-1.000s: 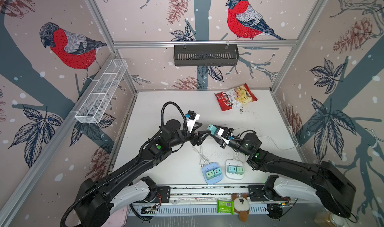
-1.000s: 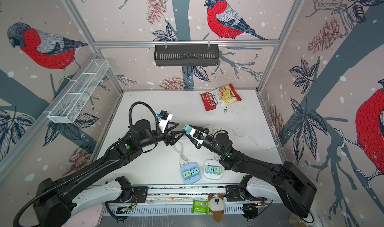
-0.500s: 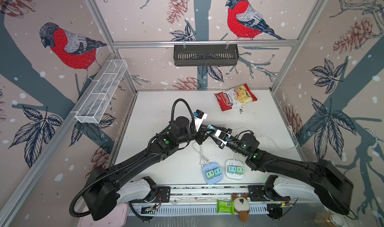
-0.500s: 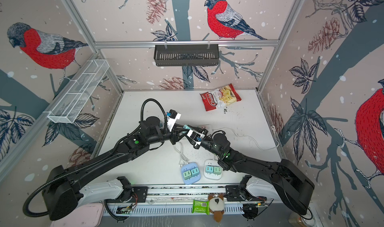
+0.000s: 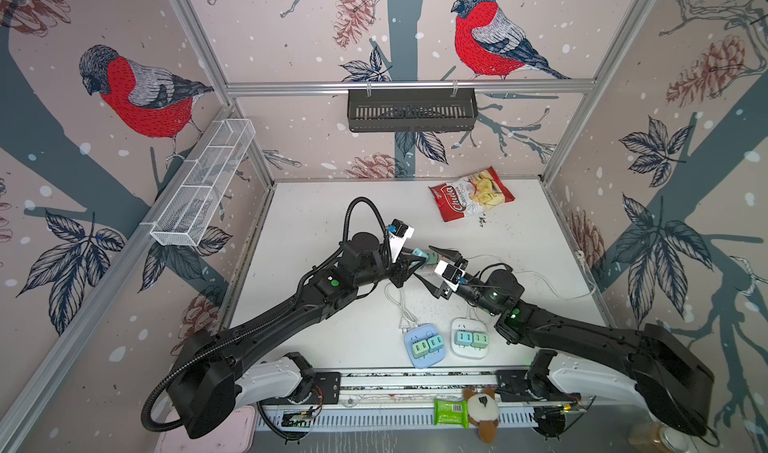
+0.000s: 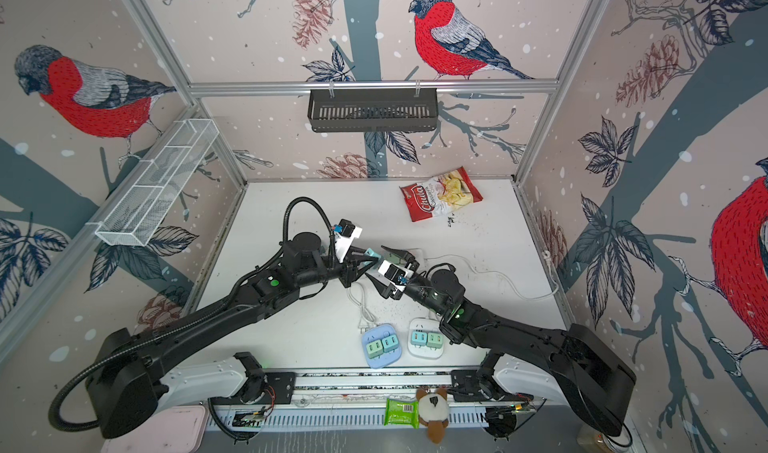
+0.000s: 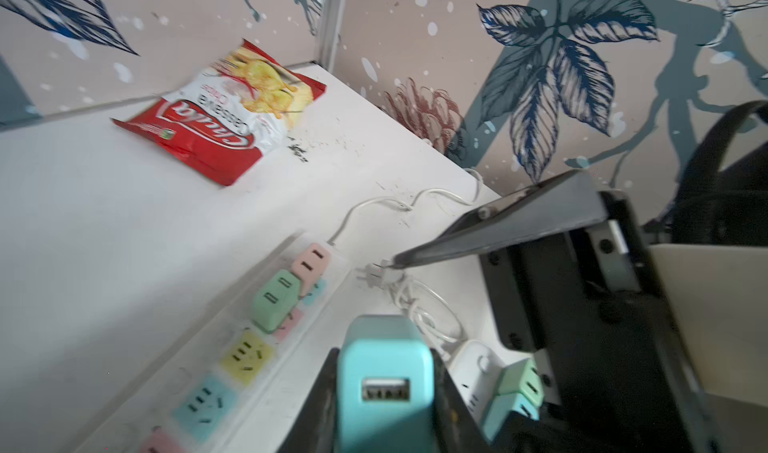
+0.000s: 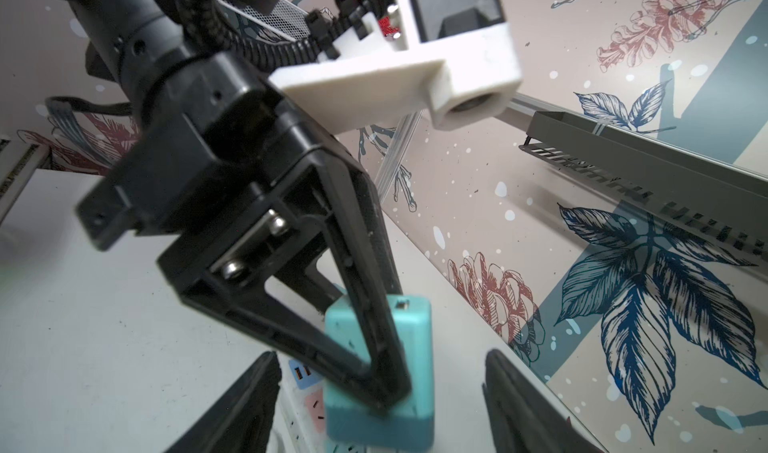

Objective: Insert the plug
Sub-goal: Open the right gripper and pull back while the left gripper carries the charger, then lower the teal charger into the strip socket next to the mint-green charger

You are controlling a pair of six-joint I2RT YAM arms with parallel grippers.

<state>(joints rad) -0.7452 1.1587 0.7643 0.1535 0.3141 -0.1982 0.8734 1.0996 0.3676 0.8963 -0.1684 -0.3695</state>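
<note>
Two top views, same story: the teal plug [image 5: 424, 258] [image 6: 373, 255] is off the counter [image 5: 316, 222], near its middle, pinched tight in my left jaws. My right jaws stand wide, one finger on each side of the plug, touching nothing that I can make out.

Left wrist view: the plug fills the foreground between my left jaws, USB port facing the camera, prongs hidden. Below lies the power strip [image 7: 230, 322]. A pink adapter [image 7: 311, 264] and a green adapter [image 7: 276, 301] already sit in it. The yellow socket [image 7: 247, 357] and blue socket [image 7: 203, 401] show bare.

Right wrist view: left jaws clamp the plug's sides, and my right fingers [image 8: 237, 405] flank it, apart. The strip is just beneath.

Progress, my reading: the plug is up and gripped. Left to do: line the prongs over a free socket, press home, let go.
</note>
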